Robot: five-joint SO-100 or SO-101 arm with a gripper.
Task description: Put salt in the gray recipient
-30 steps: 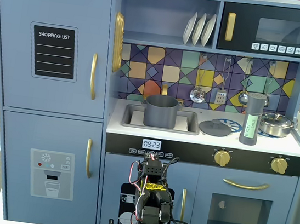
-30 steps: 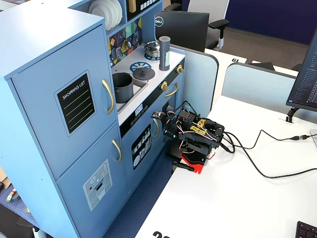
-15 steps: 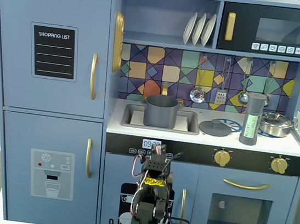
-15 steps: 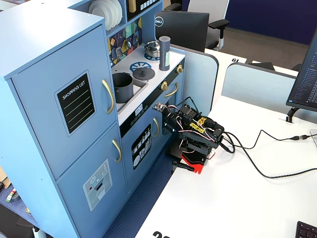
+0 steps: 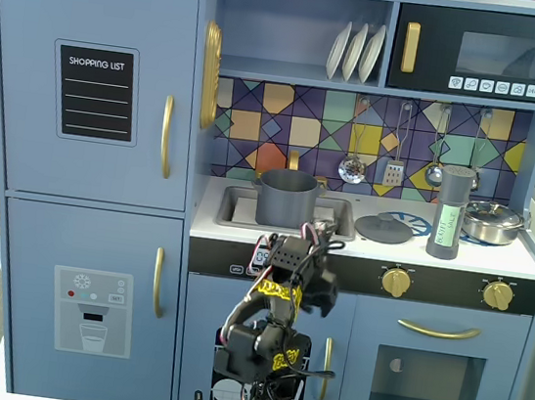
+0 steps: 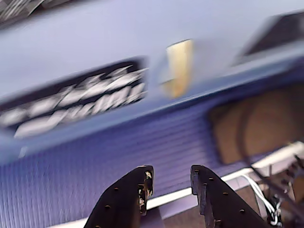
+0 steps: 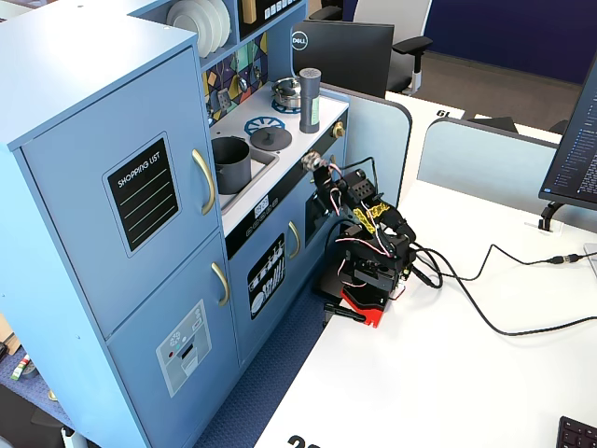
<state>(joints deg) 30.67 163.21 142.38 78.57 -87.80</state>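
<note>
Toy kitchen (image 5: 106,1) with robot arm (image 5: 273,344) folded in front of it. Legible writing: "SHOPPING LIST" on the black panel (image 5: 95,94) of the upper left door in both fixed views; a "DELL" logo on the monitor (image 7: 343,56) behind the kitchen. The lettering on the pale green label of the salt (image 5: 451,212) includes "SALT" in the front view.

The arm sits low on the white table (image 7: 448,373), its links bent back on themselves, the gripper (image 6: 170,183) raised toward the kitchen's lower front. In the wrist view the two dark fingers (image 6: 135,194) stand a moderate gap apart with nothing between them; the scene beyond is motion-blurred and its white markings are unreadable.

The salt stands upright on the countertop, right of the flat gray lid (image 5: 383,227) and just left of the shiny pan (image 5: 492,222). The gray recipient (image 5: 285,196) sits in the sink at the left, well apart from the salt.
</note>
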